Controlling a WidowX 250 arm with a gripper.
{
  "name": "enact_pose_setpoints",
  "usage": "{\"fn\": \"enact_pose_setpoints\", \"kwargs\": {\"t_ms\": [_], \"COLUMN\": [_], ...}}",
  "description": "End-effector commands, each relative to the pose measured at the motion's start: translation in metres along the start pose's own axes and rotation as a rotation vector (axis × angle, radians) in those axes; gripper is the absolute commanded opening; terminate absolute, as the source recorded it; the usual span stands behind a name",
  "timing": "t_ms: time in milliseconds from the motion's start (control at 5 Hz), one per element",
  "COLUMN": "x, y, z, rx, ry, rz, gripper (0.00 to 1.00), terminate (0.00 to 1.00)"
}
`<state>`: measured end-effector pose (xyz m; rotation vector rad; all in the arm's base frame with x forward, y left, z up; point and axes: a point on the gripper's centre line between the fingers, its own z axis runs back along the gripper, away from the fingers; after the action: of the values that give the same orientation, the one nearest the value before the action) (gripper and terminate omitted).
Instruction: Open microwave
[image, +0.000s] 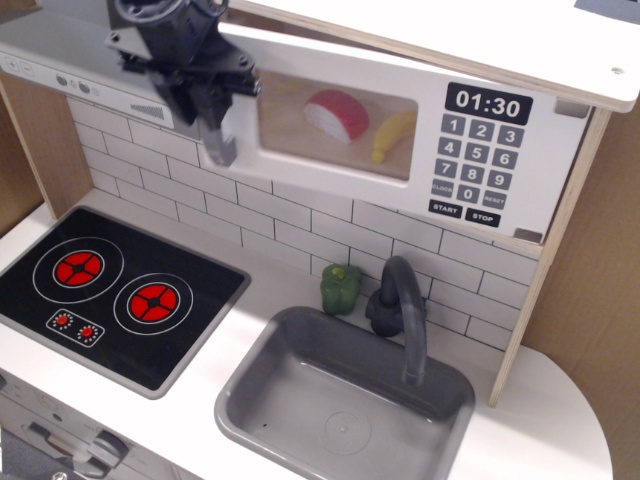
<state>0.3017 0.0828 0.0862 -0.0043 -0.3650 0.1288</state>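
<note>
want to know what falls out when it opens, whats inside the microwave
Through the window of the microwave two toy foods show: a red and white wedge and a yellow banana. The solid door frame and keypad side hide the rest of the inside.

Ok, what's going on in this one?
A single robot arm is working at a toy kitchen. Its gripper is at the grey bar handle on the left edge of the microwave, whose door is swung partly out. Through the window, a red-and-white toy food and a banana show. A green pepper stands beside the sink.
</note>
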Motion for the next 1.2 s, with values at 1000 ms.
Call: {"fn": "enact_pose_setpoints", "kwargs": {"t_ms": [1000], "x": [-0.029], "y": [0.1], "z": [0.049], "rx": [0.135], "ry": [0.252], "rz": [0.36], "gripper": [1.0], "terminate": [0.0]}}
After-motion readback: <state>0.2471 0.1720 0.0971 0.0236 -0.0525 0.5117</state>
